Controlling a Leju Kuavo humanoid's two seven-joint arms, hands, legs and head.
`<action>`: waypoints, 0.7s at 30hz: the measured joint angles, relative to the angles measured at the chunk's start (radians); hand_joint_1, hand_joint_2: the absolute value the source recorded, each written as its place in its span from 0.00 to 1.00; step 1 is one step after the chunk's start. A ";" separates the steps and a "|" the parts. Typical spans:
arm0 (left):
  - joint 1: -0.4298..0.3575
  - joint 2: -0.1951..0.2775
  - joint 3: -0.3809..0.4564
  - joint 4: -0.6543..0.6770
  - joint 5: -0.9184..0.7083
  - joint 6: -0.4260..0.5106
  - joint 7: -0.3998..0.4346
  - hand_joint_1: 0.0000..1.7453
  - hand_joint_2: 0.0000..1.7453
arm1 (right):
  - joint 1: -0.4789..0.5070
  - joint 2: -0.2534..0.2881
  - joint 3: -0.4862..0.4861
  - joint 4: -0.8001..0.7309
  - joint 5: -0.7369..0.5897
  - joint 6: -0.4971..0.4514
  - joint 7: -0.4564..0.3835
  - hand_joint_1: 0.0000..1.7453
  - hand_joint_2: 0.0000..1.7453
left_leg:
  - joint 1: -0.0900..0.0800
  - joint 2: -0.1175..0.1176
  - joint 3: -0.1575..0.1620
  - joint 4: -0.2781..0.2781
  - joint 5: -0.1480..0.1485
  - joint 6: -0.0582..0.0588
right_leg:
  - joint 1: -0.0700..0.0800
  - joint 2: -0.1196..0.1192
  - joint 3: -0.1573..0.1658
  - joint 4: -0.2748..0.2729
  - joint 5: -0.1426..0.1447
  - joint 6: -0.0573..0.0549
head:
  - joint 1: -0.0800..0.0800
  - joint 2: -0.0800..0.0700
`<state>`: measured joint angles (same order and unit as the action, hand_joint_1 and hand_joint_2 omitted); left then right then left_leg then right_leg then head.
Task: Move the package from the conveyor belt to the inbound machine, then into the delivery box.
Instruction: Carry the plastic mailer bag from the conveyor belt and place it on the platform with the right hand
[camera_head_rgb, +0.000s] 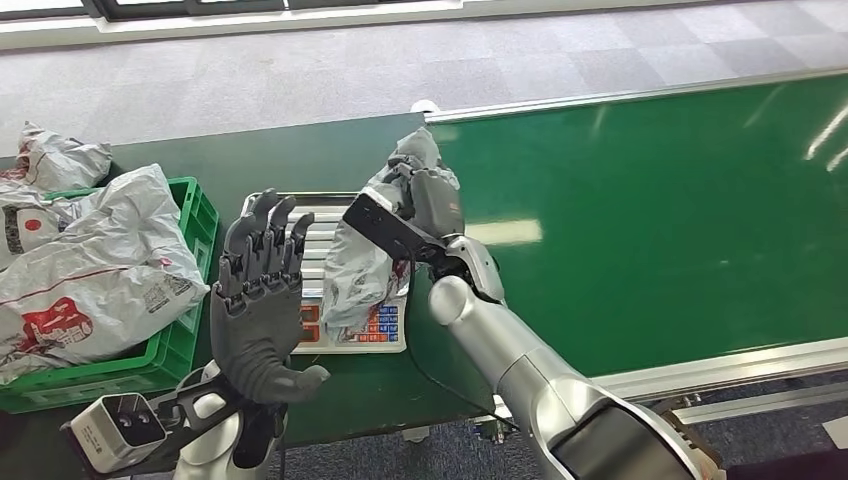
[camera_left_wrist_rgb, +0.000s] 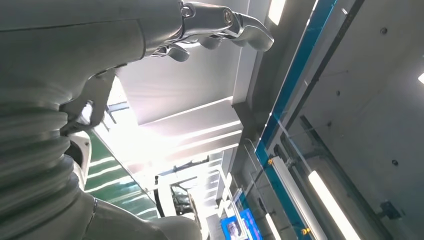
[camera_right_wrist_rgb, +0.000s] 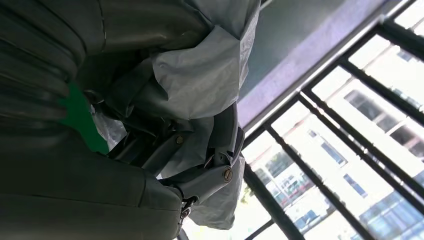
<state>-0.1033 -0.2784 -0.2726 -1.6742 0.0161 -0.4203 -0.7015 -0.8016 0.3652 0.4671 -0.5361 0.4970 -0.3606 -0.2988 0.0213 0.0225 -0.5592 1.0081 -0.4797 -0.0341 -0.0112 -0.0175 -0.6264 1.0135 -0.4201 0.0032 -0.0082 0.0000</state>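
Observation:
A crumpled grey plastic package (camera_head_rgb: 362, 262) hangs over the white scale (camera_head_rgb: 322, 342), its lower end reaching the keypad. My right hand (camera_head_rgb: 422, 198) grips the package's upper end, above the edge between the scale and the green conveyor belt (camera_head_rgb: 650, 210). In the right wrist view the fingers (camera_right_wrist_rgb: 200, 175) are wrapped in folds of the grey package (camera_right_wrist_rgb: 195, 80). My left hand (camera_head_rgb: 260, 300) stands upright with fingers spread, palm facing me, in front of the scale's left part and holding nothing. The left wrist view has the left hand (camera_left_wrist_rgb: 100, 45) against the ceiling.
A green crate (camera_head_rgb: 185, 340) at the left holds several grey and white parcels (camera_head_rgb: 90, 270). The scale sits on a dark green table (camera_head_rgb: 270, 160). Grey carpet floor (camera_head_rgb: 300, 70) lies beyond. The belt's metal rail (camera_head_rgb: 720, 365) runs along the near right side.

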 joint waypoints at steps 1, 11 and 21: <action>-0.004 -0.001 0.000 0.002 0.000 -0.010 0.000 0.00 1.00 | -0.007 0.000 0.020 0.012 -0.015 0.050 -0.022 1.00 1.00 | 0.000 0.000 0.000 0.000 0.000 0.000 | 0.000 0.000 0.000 0.000 0.000 0.000 | 0.000 0.000; -0.038 -0.009 0.026 0.030 0.004 -0.088 0.000 0.00 1.00 | -0.025 0.003 0.151 0.060 -0.175 0.460 -0.320 1.00 1.00 | 0.000 0.000 0.000 0.000 0.000 0.000 | 0.000 0.000 -0.001 0.000 0.000 0.000 | 0.000 0.000; -0.036 -0.010 0.046 0.026 -0.021 -0.078 -0.001 0.00 1.00 | -0.040 0.003 0.223 0.073 -0.162 0.265 -0.172 0.00 1.00 | -0.001 0.000 0.000 0.000 0.000 0.000 | 0.000 0.000 -0.001 0.000 0.000 0.000 | 0.000 0.000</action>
<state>-0.1391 -0.2888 -0.2262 -1.6479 -0.0051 -0.4985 -0.7021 -0.8420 0.3677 0.6899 -0.4627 0.3351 -0.0955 -0.4709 0.0207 0.0226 -0.5594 1.0083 -0.4797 -0.0341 -0.0115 -0.0174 -0.6269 1.0135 -0.4200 0.0033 -0.0083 0.0000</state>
